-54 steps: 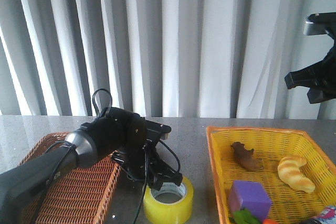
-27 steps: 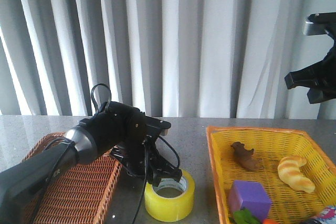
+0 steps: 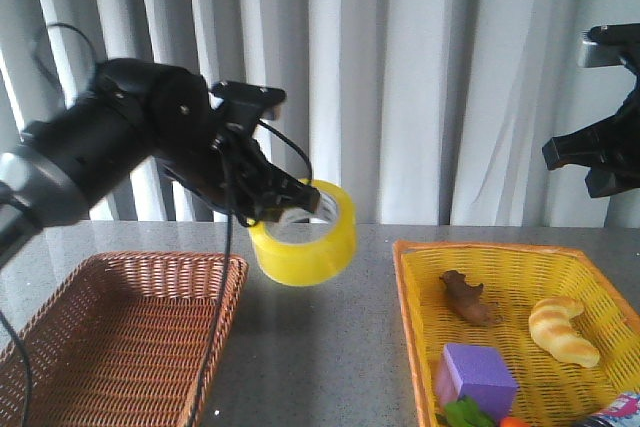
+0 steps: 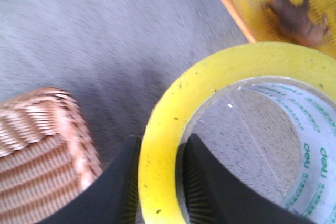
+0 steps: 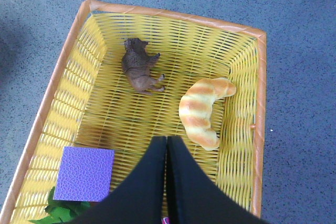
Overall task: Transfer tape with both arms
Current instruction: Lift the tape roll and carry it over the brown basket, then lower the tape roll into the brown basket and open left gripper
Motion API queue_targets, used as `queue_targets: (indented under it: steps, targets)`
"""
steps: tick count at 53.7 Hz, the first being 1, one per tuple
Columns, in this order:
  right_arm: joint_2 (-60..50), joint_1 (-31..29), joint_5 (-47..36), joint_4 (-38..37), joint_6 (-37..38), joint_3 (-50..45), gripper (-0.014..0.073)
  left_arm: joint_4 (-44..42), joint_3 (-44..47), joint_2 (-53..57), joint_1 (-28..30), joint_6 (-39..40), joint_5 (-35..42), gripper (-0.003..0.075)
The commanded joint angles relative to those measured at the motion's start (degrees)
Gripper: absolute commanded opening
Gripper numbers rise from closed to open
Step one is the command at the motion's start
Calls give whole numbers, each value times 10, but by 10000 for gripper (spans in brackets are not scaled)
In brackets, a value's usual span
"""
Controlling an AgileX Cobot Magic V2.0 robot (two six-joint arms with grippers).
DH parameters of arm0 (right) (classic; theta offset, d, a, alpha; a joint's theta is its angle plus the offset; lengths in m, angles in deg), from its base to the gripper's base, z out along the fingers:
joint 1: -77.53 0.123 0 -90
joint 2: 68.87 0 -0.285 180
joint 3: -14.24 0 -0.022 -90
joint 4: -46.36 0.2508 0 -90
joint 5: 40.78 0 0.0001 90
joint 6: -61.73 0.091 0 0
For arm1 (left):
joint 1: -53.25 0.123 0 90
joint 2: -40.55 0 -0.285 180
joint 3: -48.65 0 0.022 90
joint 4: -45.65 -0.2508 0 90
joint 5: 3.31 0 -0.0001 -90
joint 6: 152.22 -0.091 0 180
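**Tape held aloft**

The left gripper [image 3: 290, 202] is clamped on the tape's [image 3: 305, 232] wall, holding it above the table, between two baskets. The right gripper [image 5: 166, 145], fingers pressed together, hangs over the yellow basket [image 5: 244, 103].

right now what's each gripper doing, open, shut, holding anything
Left gripper: shut on the tape, one finger inside the core, one outside, lifted off the table.
Right gripper: shut, empty, above the yellow basket.
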Motion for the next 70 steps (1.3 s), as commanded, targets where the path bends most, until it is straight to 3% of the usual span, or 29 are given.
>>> queue_targets:
  steps: [1,11,24,32,40,70]
  targets:
    - [-28,-4,-19,-3,-4,14,-8,-18,-18,58,44,13,2,-6]
    - [-28,-4,-19,-3,-4,14,-8,5,-8,84,136,26,-11,-6]
    - [-28,-4,-19,-3,-4,14,-8,57,109,103,217,12,40,-6]
    - [-28,-4,-19,-3,-4,14,-8,84,202,93,222,-54,86,-6]
    - [-28,-4,-19,-3,-4,14,-8,61,250,73,223,-50,103,-6]
    - [-28,-4,-19,-3,-4,14,-8,42,252,26,224,-28,54,-1]
